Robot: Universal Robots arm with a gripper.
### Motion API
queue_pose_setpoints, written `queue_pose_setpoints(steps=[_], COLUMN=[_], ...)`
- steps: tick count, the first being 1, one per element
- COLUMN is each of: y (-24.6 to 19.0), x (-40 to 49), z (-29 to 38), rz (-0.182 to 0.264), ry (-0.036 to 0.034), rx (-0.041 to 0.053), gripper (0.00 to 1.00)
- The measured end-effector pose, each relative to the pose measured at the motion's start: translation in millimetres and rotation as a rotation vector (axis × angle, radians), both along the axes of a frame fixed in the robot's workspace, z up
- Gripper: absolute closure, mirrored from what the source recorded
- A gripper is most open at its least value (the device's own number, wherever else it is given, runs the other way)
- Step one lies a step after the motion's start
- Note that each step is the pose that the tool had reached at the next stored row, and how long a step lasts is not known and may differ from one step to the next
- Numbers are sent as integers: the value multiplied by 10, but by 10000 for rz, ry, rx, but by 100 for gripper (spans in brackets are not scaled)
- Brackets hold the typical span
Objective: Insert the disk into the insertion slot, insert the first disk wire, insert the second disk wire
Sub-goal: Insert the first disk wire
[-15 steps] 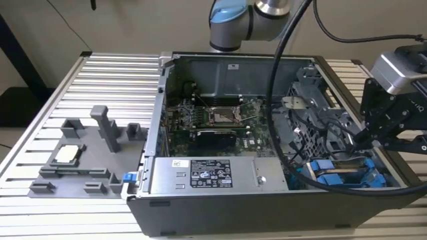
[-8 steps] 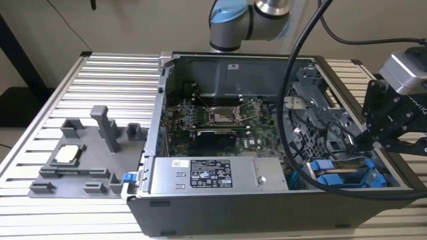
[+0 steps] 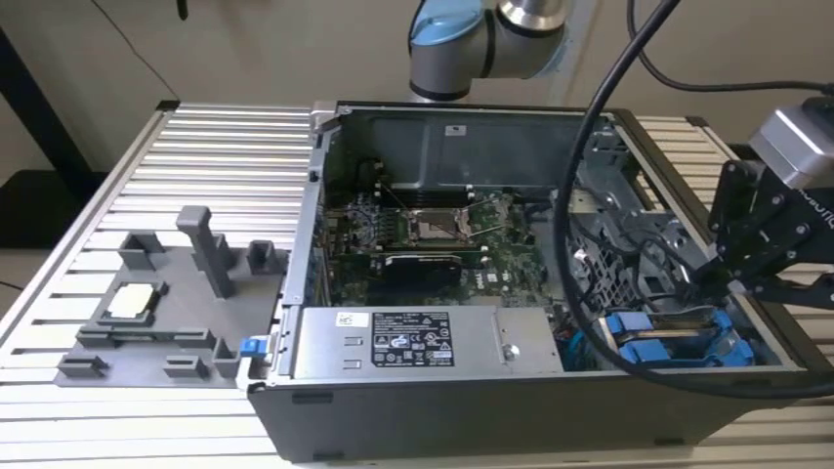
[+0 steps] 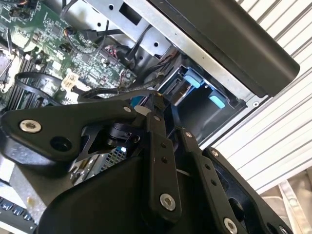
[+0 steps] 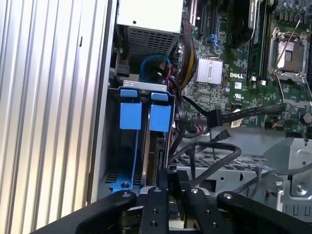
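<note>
**Fingers at the drive bay, disk sitting in its slot**

My fingers [image 5: 155,208] are closed on a black cable, close to the near end of the disk [image 5: 160,117]. The disk sits in the insertion slot [image 5: 142,87] beside the other blue-fronted drive [image 5: 130,114]. I judge it stiff, dense and sensitive to knocks. The blue plastic frame looks the safest place to grip or press, not the label face.

Matt black pincer [image 5: 173,180], blue plastic drive frames [image 5: 160,114], ribbed bare-metal table [image 3: 195,147].
</note>
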State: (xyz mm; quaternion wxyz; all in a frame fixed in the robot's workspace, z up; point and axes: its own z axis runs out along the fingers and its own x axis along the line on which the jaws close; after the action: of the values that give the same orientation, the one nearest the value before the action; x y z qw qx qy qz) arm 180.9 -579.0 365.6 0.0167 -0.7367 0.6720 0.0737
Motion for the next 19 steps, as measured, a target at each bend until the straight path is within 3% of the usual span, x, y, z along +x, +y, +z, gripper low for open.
queue_pose_setpoints(steps=[11, 13, 17, 19], y=[-1, -1, -4, -20], x=[46, 46, 47, 49], z=[-73, -89, -110, -114], rz=[-194, -292, -545, -592], ry=[183, 191, 193, 226], rx=[26, 63, 229, 231], gripper=[81, 81, 81, 81])
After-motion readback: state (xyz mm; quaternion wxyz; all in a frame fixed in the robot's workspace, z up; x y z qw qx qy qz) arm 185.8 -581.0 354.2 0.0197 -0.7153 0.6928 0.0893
